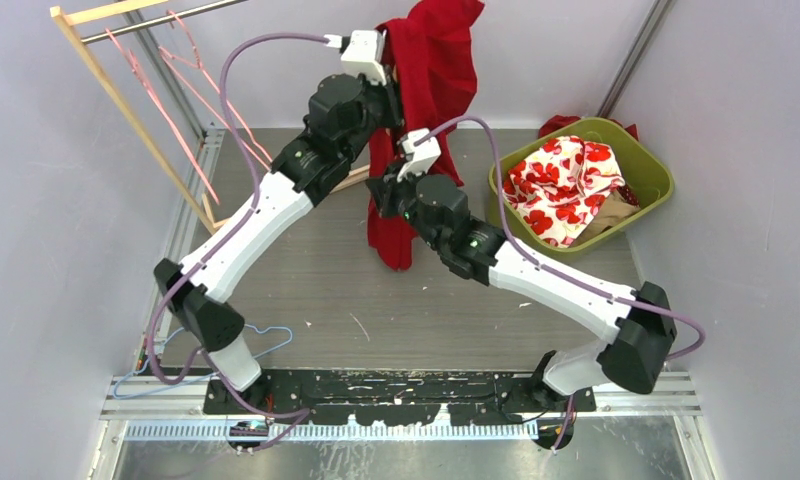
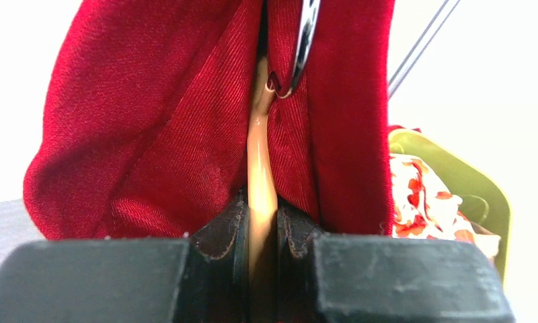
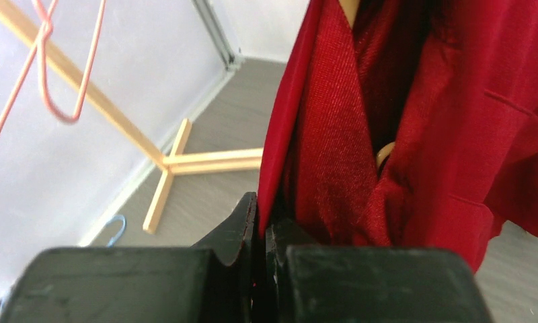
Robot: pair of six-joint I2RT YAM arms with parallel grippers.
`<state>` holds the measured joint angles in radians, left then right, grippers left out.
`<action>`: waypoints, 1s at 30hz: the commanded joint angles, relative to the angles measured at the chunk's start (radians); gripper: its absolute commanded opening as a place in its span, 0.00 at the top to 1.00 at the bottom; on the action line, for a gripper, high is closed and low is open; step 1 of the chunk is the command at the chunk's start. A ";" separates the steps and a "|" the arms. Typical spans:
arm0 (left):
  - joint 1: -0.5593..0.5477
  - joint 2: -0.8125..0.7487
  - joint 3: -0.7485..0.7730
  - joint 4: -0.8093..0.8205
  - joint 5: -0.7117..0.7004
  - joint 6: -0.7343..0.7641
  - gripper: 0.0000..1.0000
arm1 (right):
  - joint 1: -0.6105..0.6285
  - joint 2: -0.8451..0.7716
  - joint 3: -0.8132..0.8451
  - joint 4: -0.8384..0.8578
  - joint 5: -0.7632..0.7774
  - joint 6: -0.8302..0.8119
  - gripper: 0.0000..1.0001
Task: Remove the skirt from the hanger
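While the red skirt is hanging at twelve o'clock over the far side of the desk, both arms are reaching up into it.

- Skirt: it is draping from high up down toward the desk's centre. It is on a tan hanger, whose bar is showing between the folds. A metal clip is glinting just above it.
- Left fingers: they are clamped on the tan hanger bar, with red cloth bunching on either side. From above, this arm is meeting the garment near its upper part.
- Right fingers: they are pressed together on a folded edge of the skirt, lower down than the left pair. The fabric is running straight into the pinch.
- Two o'clock: a green basket is sitting on the desk, holding a white cloth with red flowers.
- Ten o'clock: a wooden rack is standing with pink wire hangers dangling from its rail.
- Eight o'clock: a blue wire hanger is lying flat on the desk beside the left arm's base link.
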<state>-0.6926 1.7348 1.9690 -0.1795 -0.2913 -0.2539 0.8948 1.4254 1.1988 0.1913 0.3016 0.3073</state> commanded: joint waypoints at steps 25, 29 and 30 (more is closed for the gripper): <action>-0.014 -0.201 -0.060 0.446 0.037 -0.126 1.00 | 0.380 -0.099 0.014 -0.543 0.199 -0.065 0.66; -0.013 -0.231 -0.099 0.431 0.043 -0.118 1.00 | 0.379 -0.153 0.038 -0.555 0.377 -0.161 0.22; -0.014 -0.240 -0.114 0.435 0.043 -0.114 1.00 | 0.379 -0.172 0.049 -0.555 0.409 -0.194 0.18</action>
<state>-0.7383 1.5970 1.7885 -0.1097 -0.2161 -0.3843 1.2385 1.3006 1.2209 -0.2222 0.6060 0.1593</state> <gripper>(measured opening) 0.138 0.746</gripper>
